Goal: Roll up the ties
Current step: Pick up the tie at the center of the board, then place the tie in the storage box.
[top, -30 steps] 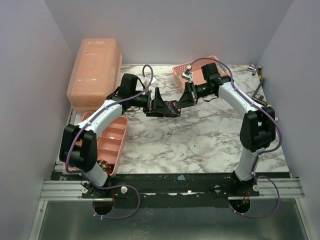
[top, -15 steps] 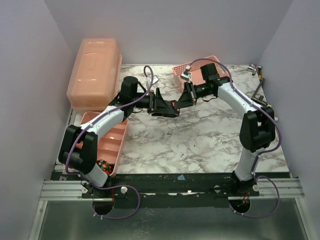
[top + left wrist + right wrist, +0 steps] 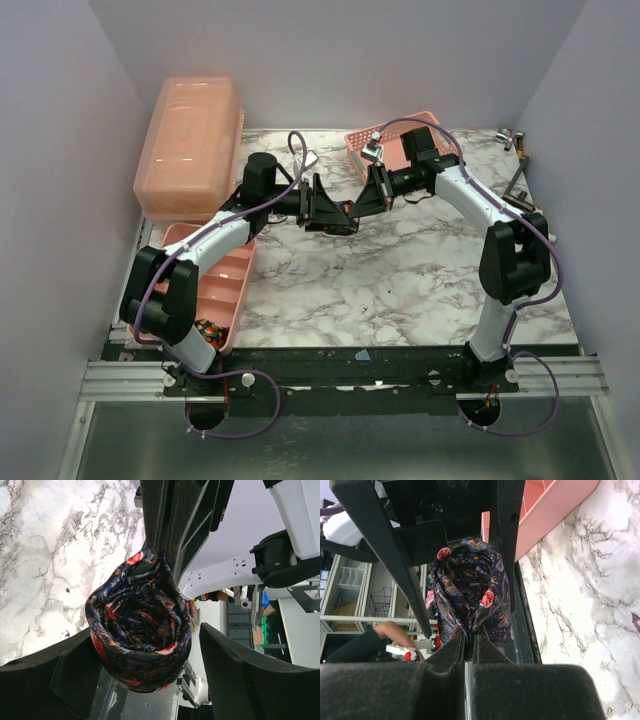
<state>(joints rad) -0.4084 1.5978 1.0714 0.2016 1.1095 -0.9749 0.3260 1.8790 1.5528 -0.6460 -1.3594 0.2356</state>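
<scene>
Rolled tie (image 3: 137, 630) pinched in R gripper (image 3: 469, 639), spiral end facing L gripper (image 3: 330, 212).

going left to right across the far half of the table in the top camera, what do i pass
orange lidded box → rolled tie → pink basket → hand tools at the right edge
</scene>
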